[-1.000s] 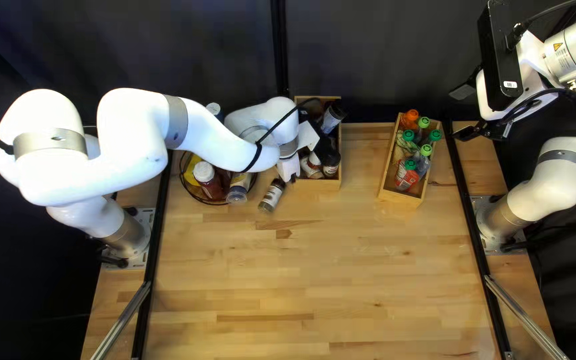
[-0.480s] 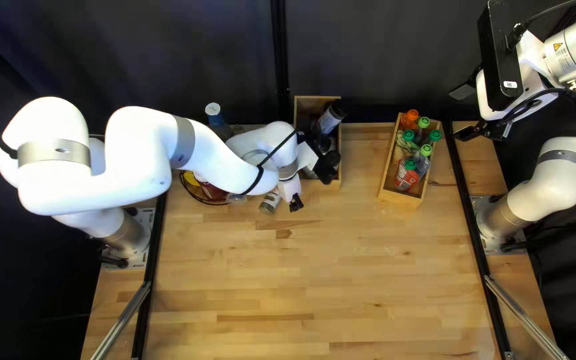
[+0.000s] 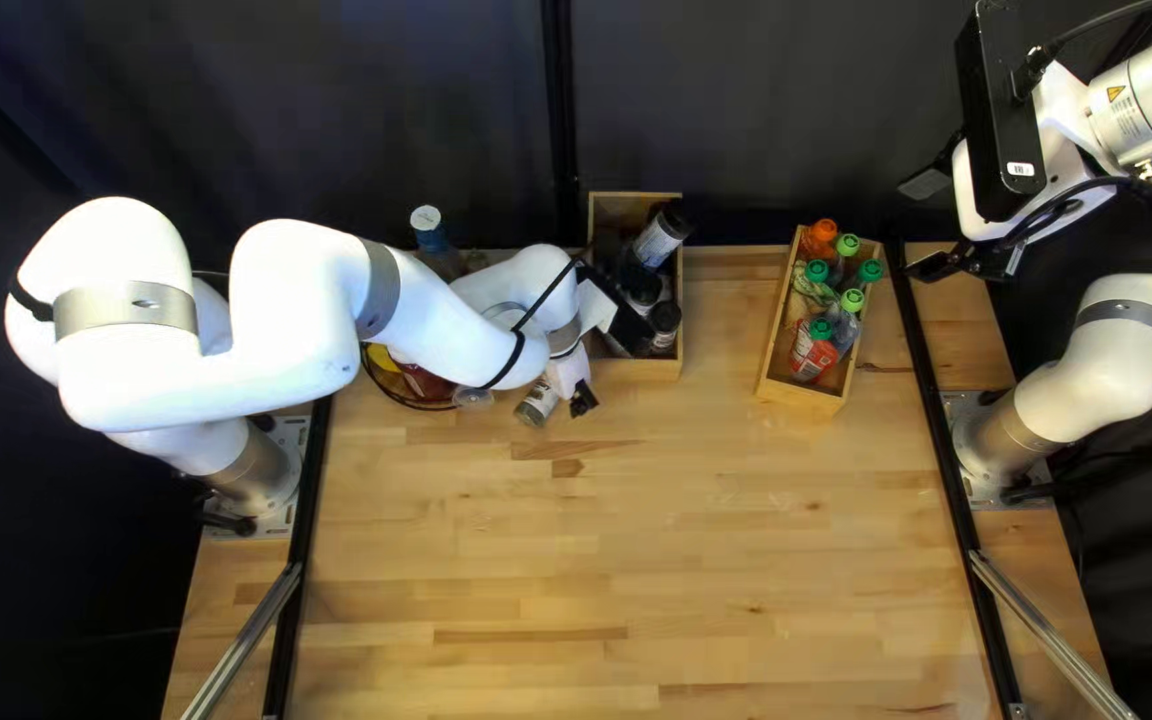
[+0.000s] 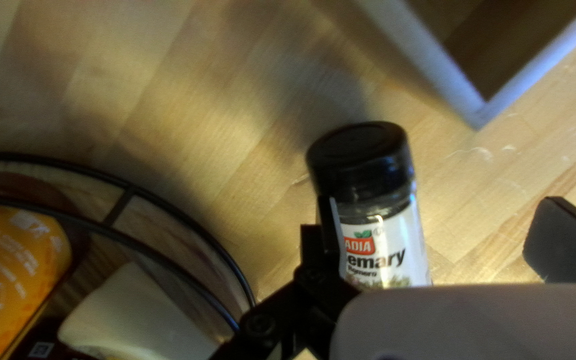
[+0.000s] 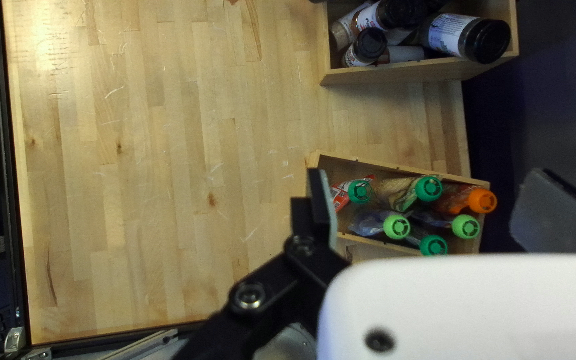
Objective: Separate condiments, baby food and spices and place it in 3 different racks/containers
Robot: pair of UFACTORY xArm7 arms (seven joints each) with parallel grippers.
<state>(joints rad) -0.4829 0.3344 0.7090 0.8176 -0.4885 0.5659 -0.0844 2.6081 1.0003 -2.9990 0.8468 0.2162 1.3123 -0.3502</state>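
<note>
In the top left view my left gripper (image 3: 580, 398) is beside a black-capped spice bottle (image 3: 538, 404) lying on the table. The left wrist view shows the bottle (image 4: 385, 247) close against one finger of my left gripper (image 4: 445, 237), the other finger well apart. A wooden box (image 3: 639, 370) holds dark-capped bottles. Pouches with green and orange caps (image 5: 396, 227) fill another wooden box (image 3: 800, 396). The round wire basket (image 3: 396, 395), partly hidden by my left arm, holds jars. My right gripper (image 3: 934, 224) hangs at the back right; its wrist view shows the gripper (image 5: 438, 210) open and empty.
A blue-capped bottle (image 3: 428, 230) stands behind my left arm. Near my left gripper are the wire basket's rim (image 4: 175, 217) and a box corner (image 4: 478, 113). A dark curtain (image 3: 736, 107) hangs behind the table.
My left gripper has come away from the dark-capped bottles' box toward the table's near edge, then shifted slightly left beside the lying bottle. My right arm has stayed still.
</note>
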